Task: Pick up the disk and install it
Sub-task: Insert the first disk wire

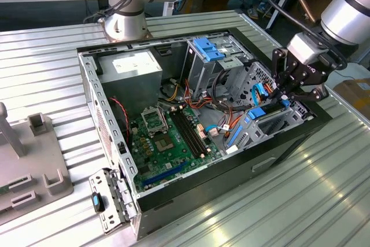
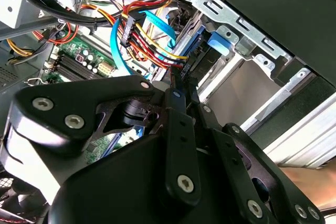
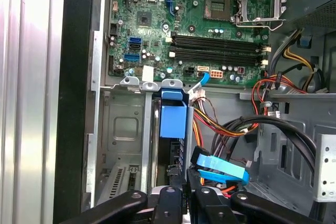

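Gripper (image 1: 287, 92) sits low over the case corner at the exterior view's right, fingers drawn close together in both wrist views, apparently pinched on the top edge of the disk (image 3: 172, 129). Actual contact is hidden by the linkage, so the grip is my read, not confirmed.

Disk stands on edge in the drive bay (image 3: 123, 135), blue rail tab up, seemingly partly seated between the metal bay walls. Exterior view shows the same blue rail just below the fingers.

Handling, as a judgement: rigid, fairly dense for its size, shock-sensitive. Metal faces are slick; plastic rails give better purchase but flex a little. Best hold is across the thin edges near the rail end, staying off the connector end. Keep it square to the bay guides or it will likely bind.

Just beside the bay: a bundle of red, yellow and orange cables (image 2: 152, 40) and a blue flat cable (image 3: 223, 169), close enough to snag.

Further in: motherboard (image 3: 184, 19) with memory slots and an open CPU socket (image 3: 255, 6). Farthest: power supply (image 1: 130, 67) in the case's far corner.
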Available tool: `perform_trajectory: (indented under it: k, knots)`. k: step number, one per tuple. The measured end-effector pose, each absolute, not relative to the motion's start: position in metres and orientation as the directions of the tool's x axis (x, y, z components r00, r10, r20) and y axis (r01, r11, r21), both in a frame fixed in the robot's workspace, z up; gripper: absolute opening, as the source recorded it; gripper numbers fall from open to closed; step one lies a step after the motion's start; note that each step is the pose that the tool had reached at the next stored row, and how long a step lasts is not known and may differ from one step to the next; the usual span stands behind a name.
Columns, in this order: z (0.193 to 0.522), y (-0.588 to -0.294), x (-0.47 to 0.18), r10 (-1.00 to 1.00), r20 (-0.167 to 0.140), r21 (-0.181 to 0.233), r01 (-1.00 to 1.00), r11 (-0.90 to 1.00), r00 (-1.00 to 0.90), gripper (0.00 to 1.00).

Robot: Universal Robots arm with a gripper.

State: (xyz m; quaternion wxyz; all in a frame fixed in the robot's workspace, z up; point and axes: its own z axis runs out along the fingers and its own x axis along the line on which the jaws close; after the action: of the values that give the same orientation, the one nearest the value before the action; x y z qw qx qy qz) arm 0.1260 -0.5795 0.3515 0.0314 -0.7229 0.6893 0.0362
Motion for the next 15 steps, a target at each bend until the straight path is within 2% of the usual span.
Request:
perform_trajectory:
  k: [15]
  knots:
    - [0.3495, -0.5814, 0.1261, -0.995, -0.095, 0.005, -1.000, -0.008, 0.008, 0.16]
